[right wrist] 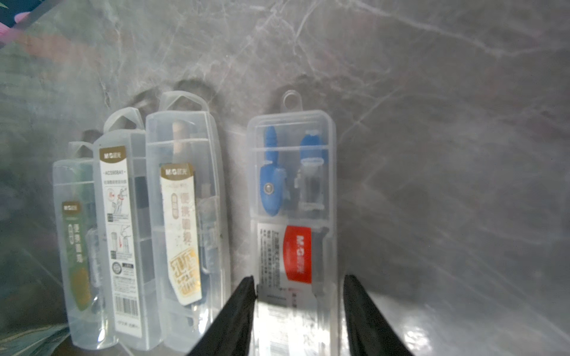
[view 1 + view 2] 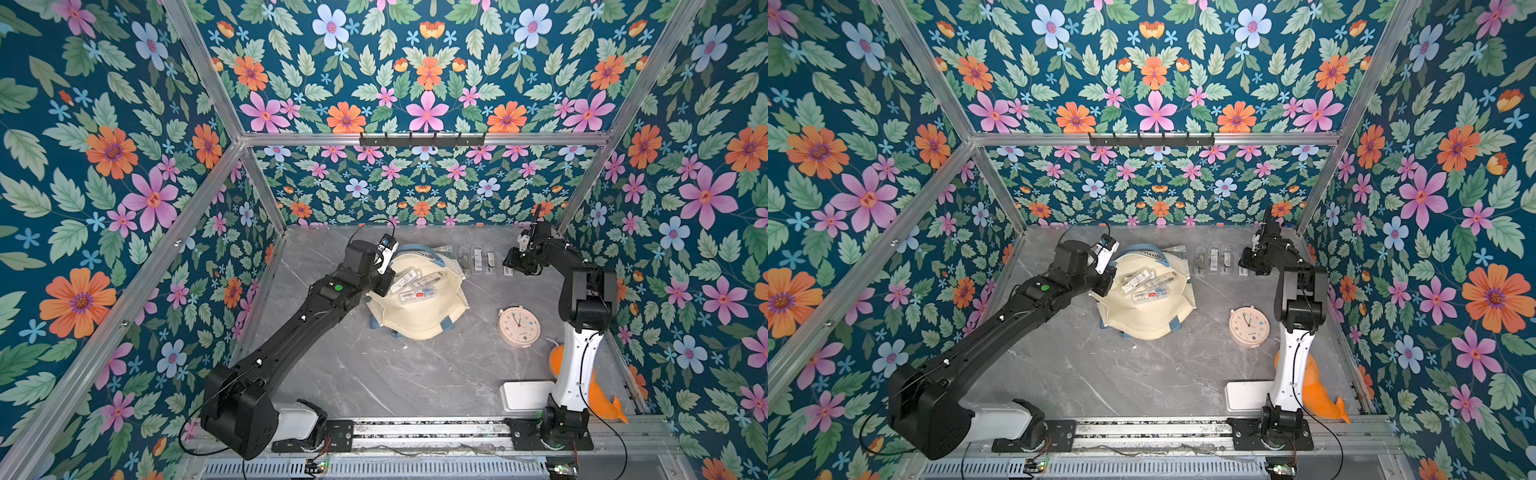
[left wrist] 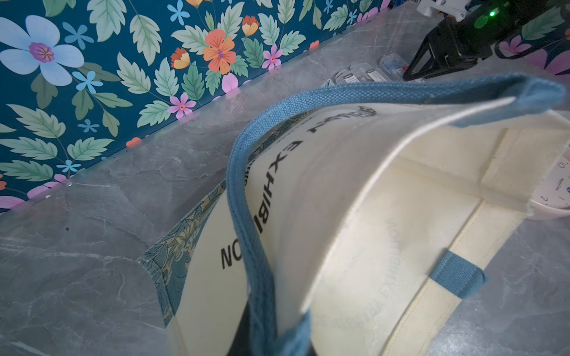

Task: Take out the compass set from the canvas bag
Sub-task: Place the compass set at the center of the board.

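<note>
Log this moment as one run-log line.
left gripper: shut, holding canvas bag open | right gripper: open, straddling blue compass case on table | more cases in bag

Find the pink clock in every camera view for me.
In both top views: pink clock on the table, right of the canvas bag.
Left wrist: a sliver of dial beyond the bag's rim.
Right wrist: not in it.
Shared landmark: the row of clear cases.

You see a canvas bag (image 3: 354,215) of rough, matt cream cloth. Its blue strap (image 3: 246,185) is thick woven cloth. The compass set case (image 1: 293,172) is clear, shiny plastic with a paper label (image 1: 297,252) inside. The grey table (image 1: 431,123) looks smooth like stone, a bit glossy.
</note>
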